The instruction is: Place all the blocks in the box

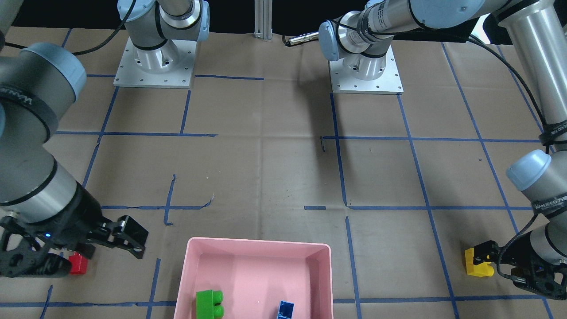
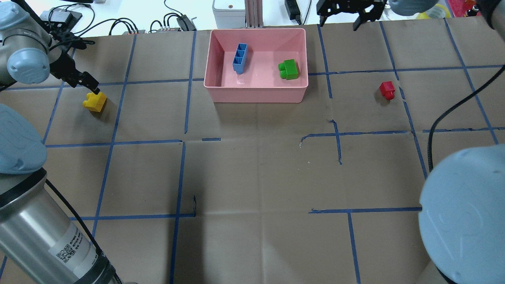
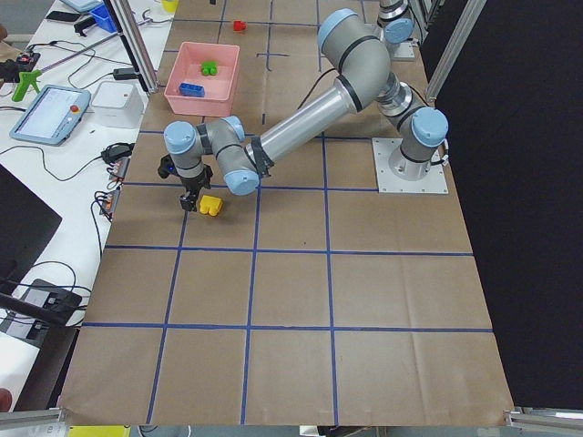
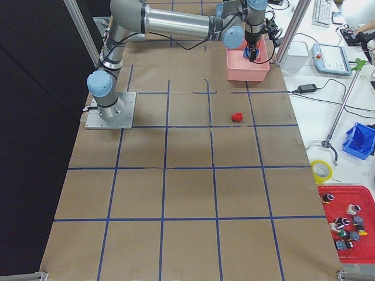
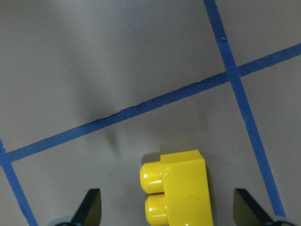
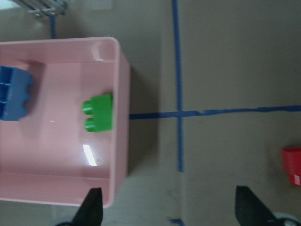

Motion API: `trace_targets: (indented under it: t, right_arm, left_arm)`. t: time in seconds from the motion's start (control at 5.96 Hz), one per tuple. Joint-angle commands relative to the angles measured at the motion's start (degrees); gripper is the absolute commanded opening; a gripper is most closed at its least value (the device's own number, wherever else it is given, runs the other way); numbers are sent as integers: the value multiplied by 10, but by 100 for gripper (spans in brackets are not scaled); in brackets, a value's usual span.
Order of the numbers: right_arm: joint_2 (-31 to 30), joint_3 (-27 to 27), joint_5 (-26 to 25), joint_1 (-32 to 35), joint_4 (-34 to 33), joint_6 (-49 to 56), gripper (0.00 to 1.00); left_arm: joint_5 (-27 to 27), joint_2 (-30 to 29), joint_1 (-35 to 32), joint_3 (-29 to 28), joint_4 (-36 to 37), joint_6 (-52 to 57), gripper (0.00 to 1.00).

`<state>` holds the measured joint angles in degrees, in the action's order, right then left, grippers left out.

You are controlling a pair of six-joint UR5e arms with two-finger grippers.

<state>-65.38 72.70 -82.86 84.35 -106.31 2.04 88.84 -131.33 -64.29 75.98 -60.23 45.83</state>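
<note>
The yellow block (image 2: 94,101) lies on the paper at the table's left. My left gripper (image 2: 90,85) is low over it and open. In the left wrist view the yellow block (image 5: 176,188) sits between the two fingertips (image 5: 91,207) without touching them. The pink box (image 2: 256,94) stands at the far middle and holds the light blue block (image 2: 239,58) and the green block (image 2: 288,70). The red block (image 2: 387,90) lies on the paper to the right of the box. My right gripper (image 2: 343,17) is open and empty, raised near the table's far edge, between the box and the red block.
Blue tape lines cross the brown paper on the table (image 2: 256,177). The two arm bases (image 1: 153,66) stand at the robot's side. Cables and a grey device (image 2: 227,8) lie beyond the far edge, behind the box.
</note>
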Motion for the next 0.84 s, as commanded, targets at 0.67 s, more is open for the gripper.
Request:
trace_targets:
  t: [0.67]
  right_arm:
    - [50, 178, -38, -128, -177, 147, 99]
  left_arm:
    - [0, -1, 13, 39, 20, -6, 60]
